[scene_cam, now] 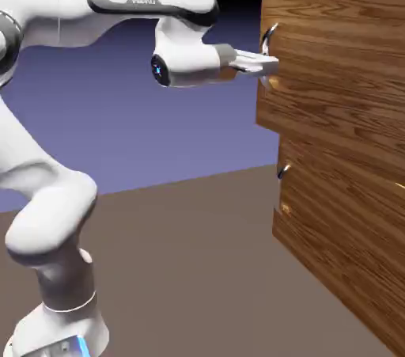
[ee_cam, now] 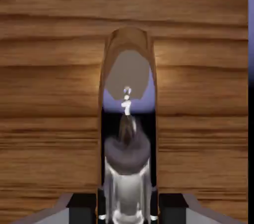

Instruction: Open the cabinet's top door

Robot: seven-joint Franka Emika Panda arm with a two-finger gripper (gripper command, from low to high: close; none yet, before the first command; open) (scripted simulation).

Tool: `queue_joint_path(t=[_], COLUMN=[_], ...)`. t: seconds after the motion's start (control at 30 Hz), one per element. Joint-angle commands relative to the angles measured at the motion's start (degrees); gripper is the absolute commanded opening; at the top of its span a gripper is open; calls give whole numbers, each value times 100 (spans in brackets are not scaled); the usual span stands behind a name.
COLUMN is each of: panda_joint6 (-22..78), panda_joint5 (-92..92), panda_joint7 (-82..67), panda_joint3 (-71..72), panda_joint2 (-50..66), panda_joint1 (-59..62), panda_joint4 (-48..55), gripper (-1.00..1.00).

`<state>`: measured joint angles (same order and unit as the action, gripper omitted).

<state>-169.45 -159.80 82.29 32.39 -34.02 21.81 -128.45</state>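
The cabinet (scene_cam: pixel 348 189) of reddish-brown wood fills the exterior view's right side. Its top door (scene_cam: pixel 332 55) carries a curved silver handle (scene_cam: pixel 271 35) near its left edge. My gripper (scene_cam: pixel 265 67) reaches level from the left and is shut on this handle at about mid-height. In the hand view the handle (ee_cam: pixel 128 84) stands as a wide mirror-like bar straight up the middle. It sits between my two dark fingertips (ee_cam: pixel 82 204), with the gripper (ee_cam: pixel 128 210) closed against it. The door's wood grain (ee_cam: pixel 49 94) fills everything behind.
The lower door (scene_cam: pixel 340 229) has a smaller silver handle (scene_cam: pixel 283 172) below my hand. The brown floor (scene_cam: pixel 198 268) stretches from the robot's base to the cabinet's foot. The arm's white links arch in from the exterior view's left.
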Motion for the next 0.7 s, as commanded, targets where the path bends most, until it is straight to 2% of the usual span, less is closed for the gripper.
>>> queue_joint_path(t=[0.0, 0.37, 0.67], panda_joint6=[30, 190, -125], panda_joint5=[155, 2343, 4573], panda_joint7=[98, 1339, 2565], panda_joint3=[-175, -2160, -3556], panda_joint2=[-61, -1132, -2365], panda_joint1=[-210, -2494, -4142], panda_joint4=[-115, -1430, -2339], gripper=[-100, -100, -100])
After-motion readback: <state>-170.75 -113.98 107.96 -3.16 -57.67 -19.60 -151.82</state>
